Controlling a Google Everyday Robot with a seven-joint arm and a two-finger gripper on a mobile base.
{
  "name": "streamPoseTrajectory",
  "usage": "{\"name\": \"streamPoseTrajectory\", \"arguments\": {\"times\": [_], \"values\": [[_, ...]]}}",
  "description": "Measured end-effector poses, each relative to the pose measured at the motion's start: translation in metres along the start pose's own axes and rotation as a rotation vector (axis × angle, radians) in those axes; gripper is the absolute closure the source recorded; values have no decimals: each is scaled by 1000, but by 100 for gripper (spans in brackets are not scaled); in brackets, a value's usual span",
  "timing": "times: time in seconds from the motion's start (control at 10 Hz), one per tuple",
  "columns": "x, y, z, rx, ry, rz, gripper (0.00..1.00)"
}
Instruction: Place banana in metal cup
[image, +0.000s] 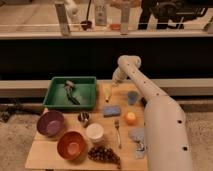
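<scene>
Pale yellow banana (108, 93) directly beneath gripper (114, 85), near table (45, 152) back edge, right of green tray (54, 96). Jaws seemingly at banana's upper end; cannot tell whether clenched. Blue sponge (111, 110) just below banana. Metal cup (84, 118) well below-left of jaws, between purple bowl (50, 123) and sponge; open tabletop between.
</scene>
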Motion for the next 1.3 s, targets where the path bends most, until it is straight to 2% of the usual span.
{"name": "streamPoseTrajectory", "arguments": {"times": [0.2, 0.3, 0.5, 0.7, 0.8, 1.0, 1.3], "values": [[0, -1, -2, 3, 0, 4, 48], [-2, -1, -3, 3, 0, 2, 46], [-4, -1, -6, 0, 0, 2, 58], [-2, -2, -4, 2, 6, 9, 56], [-4, 0, 4, 0, 8, 14, 45], [-8, -1, 5, 1, 11, 16, 26], [-6, -1, 3, 0, 14, 20, 21]]}}
